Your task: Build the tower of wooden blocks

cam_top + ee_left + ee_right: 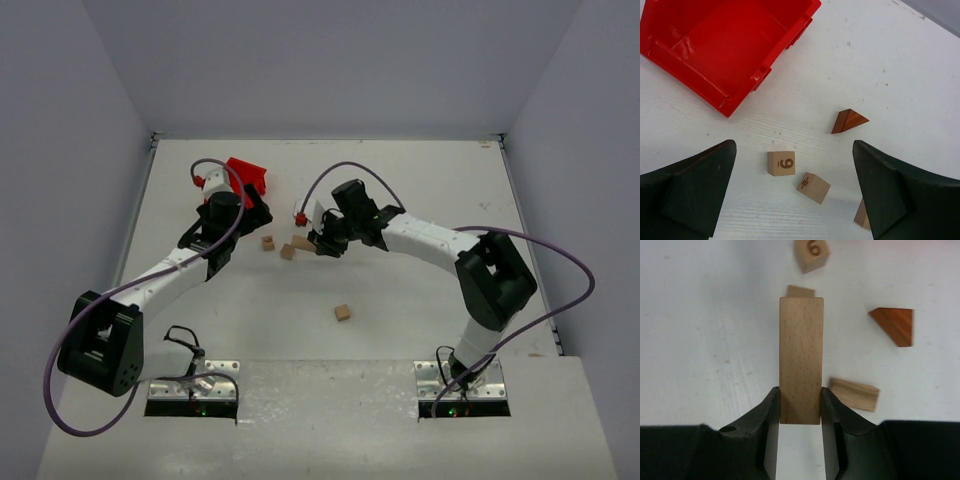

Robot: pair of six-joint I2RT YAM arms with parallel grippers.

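The tower's wooden pieces lie loose on the white table. My right gripper (800, 401) is shut on the near end of a long pale slab (801, 355), which points away from the wrist. Beyond the slab's tip are a tan piece (801, 291) and a cube marked 6 (811, 254). To the right lie a reddish-brown wedge (895, 324) and a short slab (854, 394). My left gripper (794, 147) hangs open above the 6 cube (781, 163), a second cube (813, 187) and the wedge (849, 121). From above, the right gripper (322, 240) meets the cluster (288, 251).
A red plastic bin (245, 175) stands just behind the left gripper (245, 215) and shows tilted and hollow (725, 45) in the left wrist view. A lone tan cube (343, 312) sits nearer the arm bases. Grey walls close off the table's back and sides.
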